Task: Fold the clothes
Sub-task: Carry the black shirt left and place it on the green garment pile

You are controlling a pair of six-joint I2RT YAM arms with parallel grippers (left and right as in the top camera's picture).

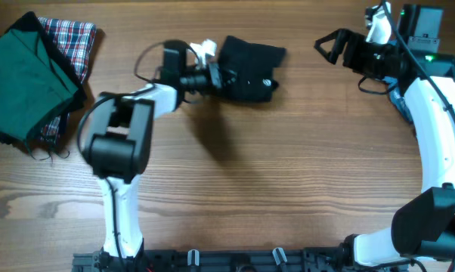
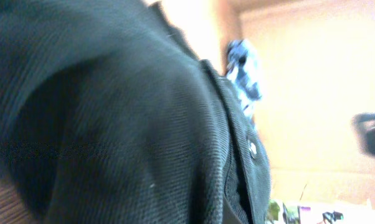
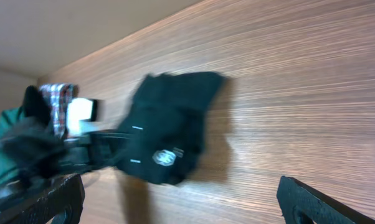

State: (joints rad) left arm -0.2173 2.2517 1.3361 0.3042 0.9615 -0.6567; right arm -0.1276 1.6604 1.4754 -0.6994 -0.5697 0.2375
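**Status.** The left gripper (image 1: 216, 77) was clamped on the left edge of the black shirt (image 1: 252, 69). In the left wrist view dark fabric filled the left and middle of the frame. The shirt was folded into a small packet at the far middle of the table (image 1: 288, 166), with its round white logo (image 3: 166, 157) facing outward. A shadow on the wood, offset from the cloth, suggested the shirt was raised off the surface rather than lying flat. The right gripper (image 1: 327, 47) stood with its jaws wide apart and empty, near the shirt's right side but not touching it.

**Step in hand (judgement).** The shirt was already folded and needed to be carried to the pile on the left.
1. The left grip was best kept firm on the edge it held, with no twisting.
2. The right gripper should stay clear while the left carries the shirt.
3. The left gripper should then lay the folded shirt on the pile.

**Edges and open room.** The near half of the table was bare wood, with ample room to lay the shirt out. A green and plaid pile (image 1: 31, 75) occupied the far left corner, well apart from the shirt. A blue garment (image 2: 243, 71) showed beyond the shirt in the left wrist view; its exact place on the table could not be told. The far edge lay close behind the shirt.
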